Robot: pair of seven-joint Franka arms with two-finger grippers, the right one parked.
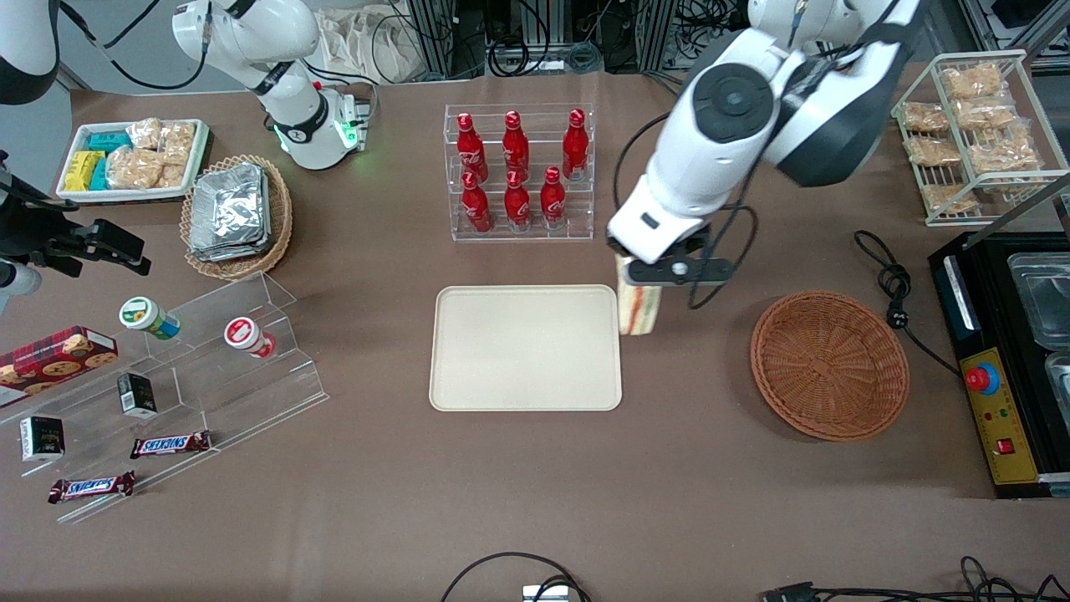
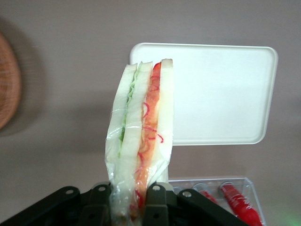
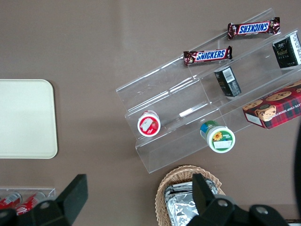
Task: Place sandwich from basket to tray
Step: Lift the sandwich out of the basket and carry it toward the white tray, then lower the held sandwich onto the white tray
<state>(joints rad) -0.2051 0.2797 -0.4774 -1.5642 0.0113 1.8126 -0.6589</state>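
Note:
My left gripper (image 1: 639, 274) is shut on the sandwich (image 1: 640, 308), a plastic-wrapped wedge of pale bread with green and orange-red filling. It hangs in the air above the table, between the tray and the basket, just beside the tray's edge. In the left wrist view the sandwich (image 2: 141, 136) sticks out from between the black fingers (image 2: 157, 205). The cream-beige tray (image 1: 525, 348) lies flat in the table's middle and also shows in the left wrist view (image 2: 221, 94). The round reddish-brown wicker basket (image 1: 829, 364) lies toward the working arm's end and holds nothing.
A clear rack of red bottles (image 1: 518, 171) stands farther from the front camera than the tray. A black appliance (image 1: 1003, 359) and a wire rack of bagged snacks (image 1: 974, 134) are at the working arm's end. A clear stepped shelf (image 1: 167, 376) with snacks lies toward the parked arm's end.

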